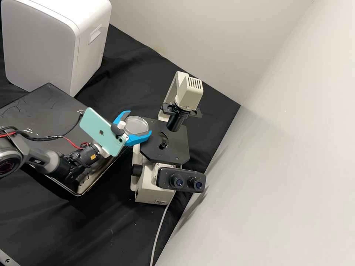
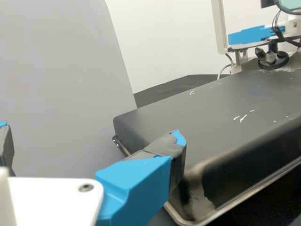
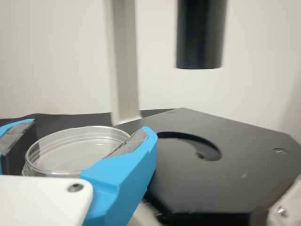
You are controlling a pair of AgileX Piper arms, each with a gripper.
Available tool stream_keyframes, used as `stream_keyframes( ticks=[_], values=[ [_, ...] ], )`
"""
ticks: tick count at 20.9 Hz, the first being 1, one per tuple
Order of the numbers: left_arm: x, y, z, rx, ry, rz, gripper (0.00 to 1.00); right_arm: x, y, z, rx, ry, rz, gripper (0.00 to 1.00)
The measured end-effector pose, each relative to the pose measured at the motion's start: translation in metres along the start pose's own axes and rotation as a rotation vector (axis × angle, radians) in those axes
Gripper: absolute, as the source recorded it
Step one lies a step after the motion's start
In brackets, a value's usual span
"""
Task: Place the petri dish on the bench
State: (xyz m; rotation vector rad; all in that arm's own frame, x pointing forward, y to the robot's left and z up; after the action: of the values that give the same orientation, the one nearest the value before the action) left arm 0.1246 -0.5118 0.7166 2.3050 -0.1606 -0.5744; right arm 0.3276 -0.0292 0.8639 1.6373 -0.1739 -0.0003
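In the high view, the right arm comes in from the left edge and runs low over a black tray (image 1: 44, 107), its forearm angled up toward the microscope (image 1: 162, 162), with a turquoise phone (image 1: 101, 131) fixed at the wrist. The right gripper (image 1: 135, 126) sits level at the far left corner of the microscope's black stage (image 1: 173, 147), and its two blue fingers are closed on the rim of the petri dish (image 1: 137, 123). The dish is clear and round, so it has no long side. It lies flat with its faces up and down, raised well above the black bench (image 1: 55, 221). I cannot tell whether it touches the stage. In the left wrist view, the left gripper (image 2: 89, 134) is low beside the tray (image 2: 225, 127), close to the pale grey front of a large white appliance. Its fingers (image 2: 141, 183) are spread wide with nothing between them. In the right wrist view, the right gripper (image 3: 84, 134) clamps the petri dish (image 3: 70, 153) from both sides, level, just beside the stage (image 3: 225, 174) near its round opening (image 3: 188, 143), with a black tube (image 3: 200, 33) hanging above.
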Motion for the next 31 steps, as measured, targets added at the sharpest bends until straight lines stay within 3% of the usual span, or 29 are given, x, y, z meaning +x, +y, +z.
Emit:
stream_keyframes(
  ticks=[3, 8, 13, 17, 21, 25, 29, 31],
  values=[
    [0.000, -0.0011, 0.000, 0.004, 0.000, -0.006, 1.00, -0.012, -0.002, -0.008, -0.010, 0.039, -0.007, 0.00],
    [0.001, -0.0018, 0.000, 0.007, 0.001, -0.009, 1.00, -0.037, -0.003, -0.015, -0.009, 0.063, -0.033, 0.00],
    [0.001, -0.0018, 0.000, 0.007, 0.001, -0.009, 1.00, -0.054, -0.005, -0.032, -0.008, 0.154, -0.015, 0.00],
    [0.001, -0.0018, 0.000, 0.007, 0.001, -0.009, 1.00, -0.057, -0.017, -0.046, -0.009, 0.213, -0.052, 0.00],
    [0.001, -0.0018, 0.000, 0.007, 0.001, -0.009, 1.00, -0.060, -0.033, -0.057, -0.043, 0.255, -0.104, 0.00],
    [0.000, -0.0018, 0.001, 0.007, -0.003, -0.009, 1.00, -0.058, -0.048, -0.056, -0.063, 0.237, -0.132, 0.00],
    [0.000, -0.0019, 0.002, 0.008, -0.010, -0.009, 1.00, -0.055, -0.059, -0.047, -0.073, 0.188, -0.150, 0.00],
    [0.000, -0.0019, 0.002, 0.008, -0.010, -0.009, 1.00, -0.057, -0.064, -0.042, -0.084, 0.181, -0.159, 0.00]
  ],
)
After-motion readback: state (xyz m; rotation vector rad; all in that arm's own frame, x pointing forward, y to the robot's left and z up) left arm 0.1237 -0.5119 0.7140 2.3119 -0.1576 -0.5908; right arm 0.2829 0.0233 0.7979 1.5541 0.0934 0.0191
